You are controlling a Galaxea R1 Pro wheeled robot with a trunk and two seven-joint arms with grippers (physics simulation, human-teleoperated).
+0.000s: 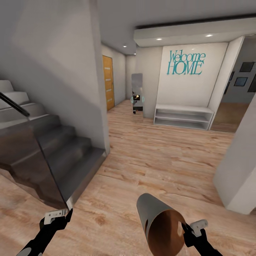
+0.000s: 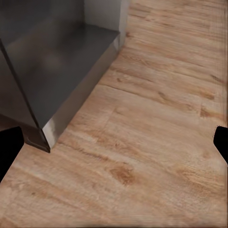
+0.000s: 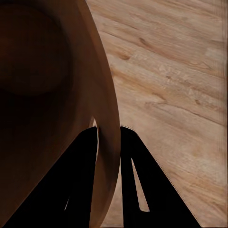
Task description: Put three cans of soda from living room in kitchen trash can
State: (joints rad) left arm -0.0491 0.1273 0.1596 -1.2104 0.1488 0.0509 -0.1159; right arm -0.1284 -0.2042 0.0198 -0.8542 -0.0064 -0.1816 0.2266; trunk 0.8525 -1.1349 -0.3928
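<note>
The trash can (image 1: 161,224) is held in the air at my right side, tipped so that its copper-brown interior faces back toward me and its grey-beige outer wall points forward over the wood plank floor (image 1: 160,156). My right tool (image 1: 185,230) is clamped on the can's rim: in the right wrist view, one finger (image 3: 78,175) lies inside the wall of the trash can (image 3: 52,95) and the other lies outside it, with the rim between them. An oval handle hole shows in the can's wall near the rim.

My left tool (image 1: 68,213) hangs low at my left side, holding nothing; its fingers (image 2: 10,145) stand wide apart at the edges of the left wrist view, over bare floor beside the lowest dark step.

To the left rises a dark staircase (image 1: 46,149) with a glass balustrade. Ahead, a white wall carries teal "Welcome HOME" lettering (image 1: 186,63) above a low white shelf unit (image 1: 183,116). A tall mirror (image 1: 137,96) leans beside it, and an orange wooden door (image 1: 108,82) stands down the hallway.
</note>
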